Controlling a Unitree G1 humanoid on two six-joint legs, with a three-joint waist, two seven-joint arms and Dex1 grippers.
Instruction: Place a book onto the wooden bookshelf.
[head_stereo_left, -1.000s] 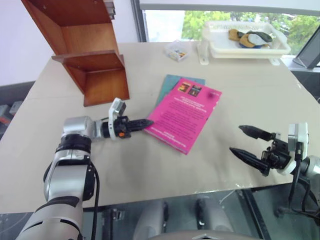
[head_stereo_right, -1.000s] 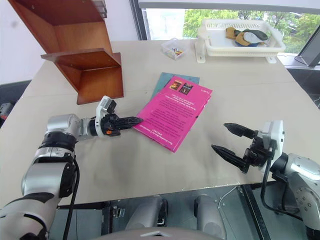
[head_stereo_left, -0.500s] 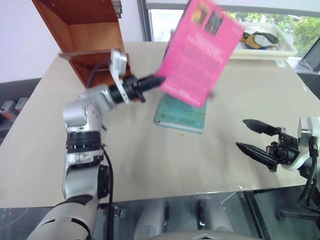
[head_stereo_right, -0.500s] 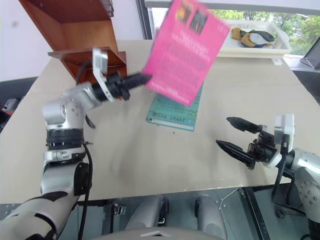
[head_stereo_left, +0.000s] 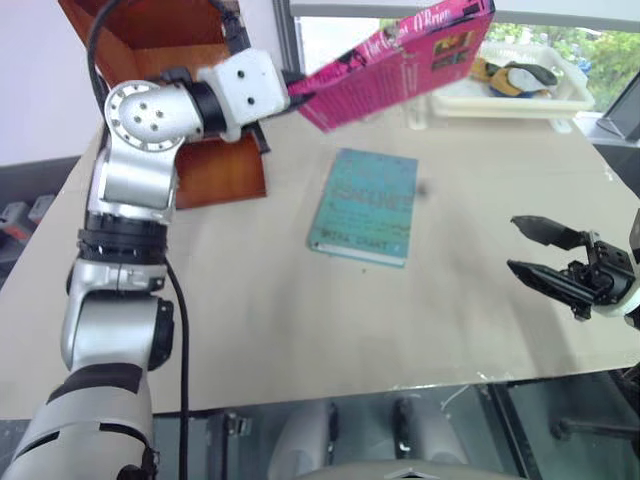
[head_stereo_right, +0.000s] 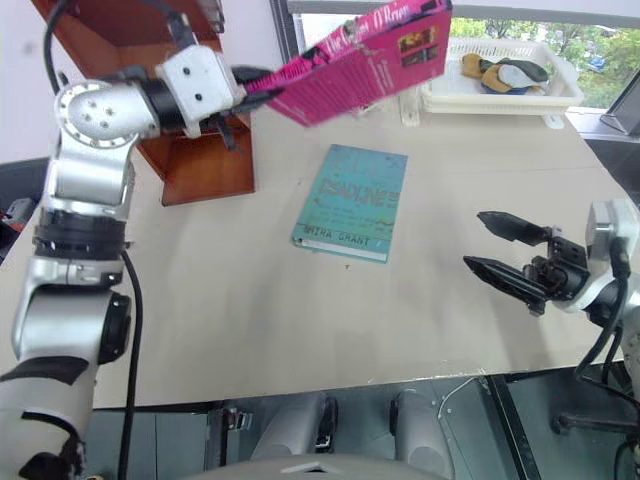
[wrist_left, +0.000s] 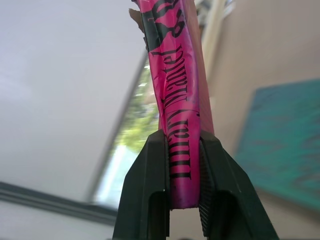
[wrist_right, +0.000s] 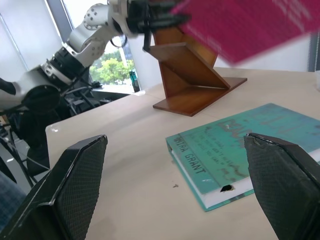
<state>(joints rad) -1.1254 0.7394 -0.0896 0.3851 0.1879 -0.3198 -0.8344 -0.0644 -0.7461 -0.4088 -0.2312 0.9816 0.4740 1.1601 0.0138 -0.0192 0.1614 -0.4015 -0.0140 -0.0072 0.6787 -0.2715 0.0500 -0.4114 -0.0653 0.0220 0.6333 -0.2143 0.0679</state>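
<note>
My left gripper is shut on one end of the bright pink book and holds it high above the table, roughly level and edge-on, its far end reaching toward the window. In the left wrist view both black fingers clamp the book with the lettered spine between them. The reddish-brown wooden bookshelf stands at the table's far left, just behind and left of that gripper. My right gripper hovers open and empty near the table's front right edge.
A teal book lies flat in the middle of the table, below the raised pink one. A white plastic basket with a few items sits at the far right by the window. Bare tabletop stretches across the front.
The left arm lifted the pink book off the teal book, rolled it edge-on and carried it up toward the bookshelf's side. The right gripper drifted slightly up and right, still open.
</note>
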